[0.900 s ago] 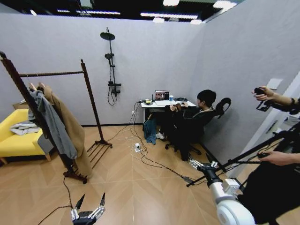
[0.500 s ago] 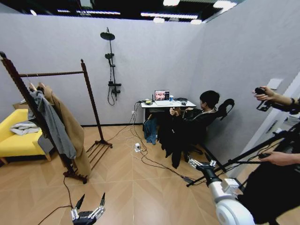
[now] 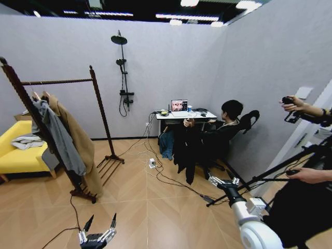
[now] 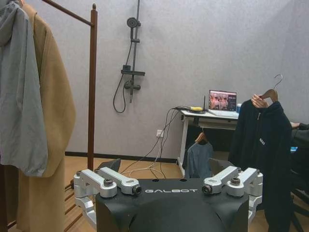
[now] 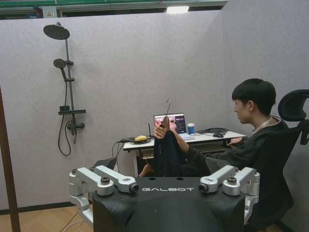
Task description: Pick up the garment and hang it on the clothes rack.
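The garment [image 3: 185, 150] is a long black coat on a wooden hanger with a metal hook. A seated person's hand holds it up by the hanger in front of the desk; it also shows in the wrist views as garment [image 4: 263, 154] and garment [image 5: 166, 154]. The dark wooden clothes rack [image 3: 57, 81] stands at the left, its post [image 4: 92, 87] close in the left wrist view. My left gripper [image 3: 102, 218] hangs low and open, far from both. My right gripper [image 3: 224, 181] is open at the lower right, a little short of the garment.
A grey jacket [image 3: 57, 137] and a tan coat [image 3: 78, 140] hang on the rack's left end. A yellow sofa [image 3: 18, 153] sits behind it. Cables [image 3: 161, 179] cross the floor. A desk [image 3: 179, 115], a shower stand [image 3: 123, 72] and a tripod [image 3: 270, 174] are also around.
The seated person has raised the black garment from the lap and holds it out on its hanger, hanging full length. Both grippers have stayed where they were.
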Controlling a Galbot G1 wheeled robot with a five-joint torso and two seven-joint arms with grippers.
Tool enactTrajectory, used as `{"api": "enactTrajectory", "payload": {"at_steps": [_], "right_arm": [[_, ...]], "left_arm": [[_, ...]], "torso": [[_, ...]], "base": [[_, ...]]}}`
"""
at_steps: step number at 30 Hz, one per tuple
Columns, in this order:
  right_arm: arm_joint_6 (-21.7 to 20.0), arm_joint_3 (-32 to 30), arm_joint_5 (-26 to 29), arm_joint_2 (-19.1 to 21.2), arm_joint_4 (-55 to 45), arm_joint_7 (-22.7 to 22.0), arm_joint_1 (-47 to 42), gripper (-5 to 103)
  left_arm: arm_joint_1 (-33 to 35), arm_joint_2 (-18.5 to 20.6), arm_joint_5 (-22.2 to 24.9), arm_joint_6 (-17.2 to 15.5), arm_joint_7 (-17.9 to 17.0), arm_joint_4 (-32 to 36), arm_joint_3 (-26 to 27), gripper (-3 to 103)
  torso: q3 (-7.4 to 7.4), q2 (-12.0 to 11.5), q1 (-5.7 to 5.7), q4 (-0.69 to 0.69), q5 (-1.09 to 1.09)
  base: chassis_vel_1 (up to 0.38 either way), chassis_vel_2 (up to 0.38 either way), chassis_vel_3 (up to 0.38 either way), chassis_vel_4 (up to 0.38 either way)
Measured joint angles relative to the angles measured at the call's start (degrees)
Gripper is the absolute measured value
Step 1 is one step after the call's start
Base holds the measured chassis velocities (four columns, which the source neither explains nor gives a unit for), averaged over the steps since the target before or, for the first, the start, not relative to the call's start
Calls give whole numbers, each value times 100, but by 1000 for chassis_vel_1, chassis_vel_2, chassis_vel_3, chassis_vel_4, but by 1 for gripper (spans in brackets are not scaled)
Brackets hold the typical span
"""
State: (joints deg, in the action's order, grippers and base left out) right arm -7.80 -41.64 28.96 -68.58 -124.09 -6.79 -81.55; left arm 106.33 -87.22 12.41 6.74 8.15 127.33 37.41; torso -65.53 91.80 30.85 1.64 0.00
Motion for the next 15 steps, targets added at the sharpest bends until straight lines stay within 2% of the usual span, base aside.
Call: {"api": "enactTrajectory", "payload": {"at_steps": [9,15], "right_arm": [[24,-27,38,37,44,67,9,100],[56,-40,41,50,38,106,13,100]], "left_arm": [[0,0,0,0,0,0,0,100],[0,0,0,0,0,0,0,100]], "torso": [[0,1,-1,1,0],[0,1,-1,0,0]], "base": [[-4,5,6,-5],[-104,99,109,-114]]}}
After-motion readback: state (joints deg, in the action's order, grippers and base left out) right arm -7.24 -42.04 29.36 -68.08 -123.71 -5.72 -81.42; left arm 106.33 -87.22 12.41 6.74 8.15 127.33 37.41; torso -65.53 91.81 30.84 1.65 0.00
